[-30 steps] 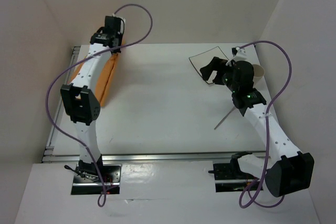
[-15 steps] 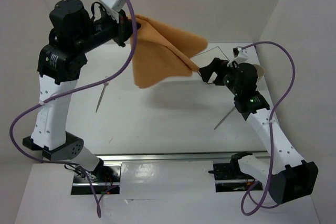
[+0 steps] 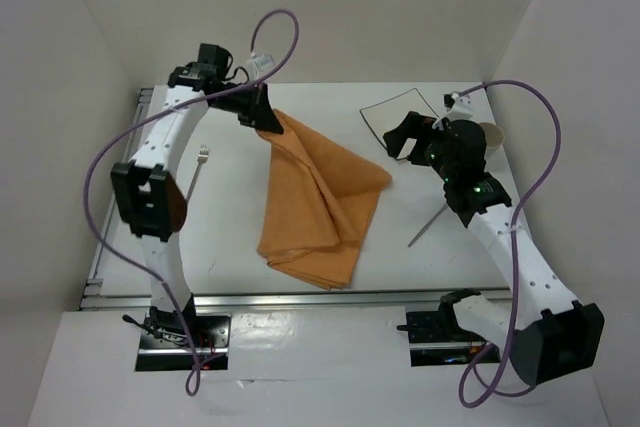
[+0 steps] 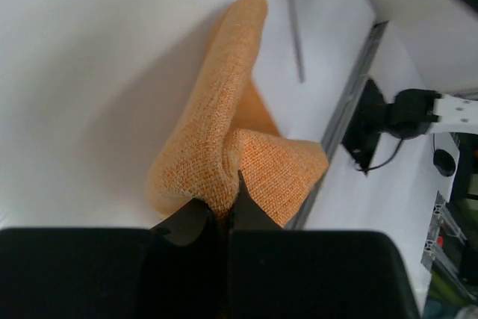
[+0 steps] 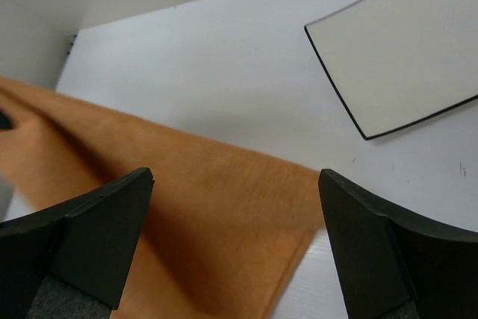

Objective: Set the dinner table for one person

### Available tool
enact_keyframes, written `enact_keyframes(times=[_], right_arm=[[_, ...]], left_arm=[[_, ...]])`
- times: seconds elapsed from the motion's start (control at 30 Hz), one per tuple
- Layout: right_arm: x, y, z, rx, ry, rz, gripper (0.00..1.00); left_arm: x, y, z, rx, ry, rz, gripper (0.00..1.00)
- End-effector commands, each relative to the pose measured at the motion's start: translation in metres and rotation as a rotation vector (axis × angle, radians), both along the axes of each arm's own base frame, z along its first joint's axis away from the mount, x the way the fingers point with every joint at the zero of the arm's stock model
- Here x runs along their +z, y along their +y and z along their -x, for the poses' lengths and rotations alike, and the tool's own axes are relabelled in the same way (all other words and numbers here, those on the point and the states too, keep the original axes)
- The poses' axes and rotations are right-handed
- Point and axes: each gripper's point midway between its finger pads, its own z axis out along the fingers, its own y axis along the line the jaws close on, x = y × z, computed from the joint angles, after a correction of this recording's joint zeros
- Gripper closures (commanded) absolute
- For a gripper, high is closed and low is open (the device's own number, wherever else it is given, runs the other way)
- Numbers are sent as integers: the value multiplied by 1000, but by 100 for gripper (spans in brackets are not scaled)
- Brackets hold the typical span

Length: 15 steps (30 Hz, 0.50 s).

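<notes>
One corner of the orange placemat (image 3: 318, 197) is clamped in the left end effector (image 3: 258, 113); the rest lies crumpled mid-tabletop (image 3: 230, 232). The right end effector (image 3: 398, 135) hangs spread, empty. Probably best: draw the cloth taut, then lower it flat.

Bright, even light; soft shadows; blurred edges in left-wrist view.

The placemat (image 3: 320, 207) blocks the middle of the dinner table (image 3: 440, 272), bare at near right
</notes>
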Motion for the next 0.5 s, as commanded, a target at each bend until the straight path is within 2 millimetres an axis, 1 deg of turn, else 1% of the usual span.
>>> enact_keyframes(times=[0.0,0.07,0.1,0.13,0.17,0.2,0.23,0.27,0.3,0.33,0.37,0.4,0.43,0.47], right_arm=[[-32,8,-15,18,87,30,0],[-48,10,-20,19,130,40,0],[-58,15,-24,27,161,40,0],[-64,17,-26,35,180,41,0],[-65,19,-29,32,187,33,0],[-76,21,-31,40,217,37,0],[-81,26,-30,52,228,41,0],[-84,32,-31,61,235,34,0],[-100,32,-32,60,275,44,0],[-106,36,-31,62,288,56,0],[-114,37,-33,37,298,85,0],[-122,37,-34,22,314,102,0],[-140,33,-37,-2,353,127,0],[-151,35,-38,-14,380,139,0]], left_arm=[[-95,40,-20,-41,209,-41,100],[-128,67,-42,-11,229,-63,100],[-159,89,-54,31,280,-80,100],[-170,100,-60,48,284,-99,100],[-182,113,-64,60,271,-152,100],[-190,123,-68,75,260,-184,100],[-197,129,-70,79,248,-225,100],[-209,139,-71,86,226,-298,100],[-213,144,-72,96,218,-329,100],[-216,148,-73,101,200,-359,100],[-224,151,-70,104,205,-405,100],[-222,155,-73,115,181,-425,100],[-223,157,-73,120,182,-443,100],[-223,158,-73,113,174,-445,100]])
